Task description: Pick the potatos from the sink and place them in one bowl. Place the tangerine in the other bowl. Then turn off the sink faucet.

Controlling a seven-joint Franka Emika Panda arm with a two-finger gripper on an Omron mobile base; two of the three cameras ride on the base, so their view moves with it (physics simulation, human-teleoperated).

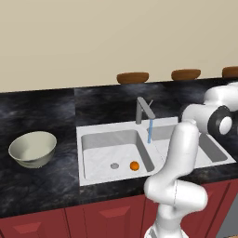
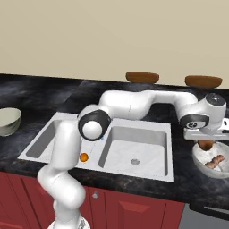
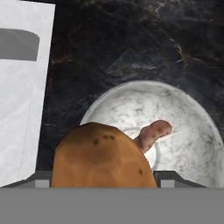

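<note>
My gripper (image 2: pixel 205 140) hangs over the white marbled bowl (image 2: pixel 199 157) on the counter right of the sink (image 2: pixel 58 120). Its fingers are shut on the rounder brown potato (image 3: pixel 103 159), which sits between the two fingertips (image 3: pixel 168 178). The longer reddish potato (image 3: pixel 153 133) lies inside that bowl (image 3: pixel 192 103), directly below. The tangerine (image 1: pixel 134 166) rests in the sink's left basin beside the drain (image 1: pixel 114 166). The pale cream-green bowl (image 1: pixel 32 148) stands left of the sink. Blue water (image 1: pixel 150 131) runs from the grey faucet (image 1: pixel 144 110).
Flat brown ovals (image 1: pixel 132 77) (image 1: pixel 186 74) lie along the back of the black counter (image 1: pixel 42 107). Red cabinet fronts (image 2: pixel 147 212) run below the counter edge. My arm stretches across the sink's right basin (image 2: pixel 134 152).
</note>
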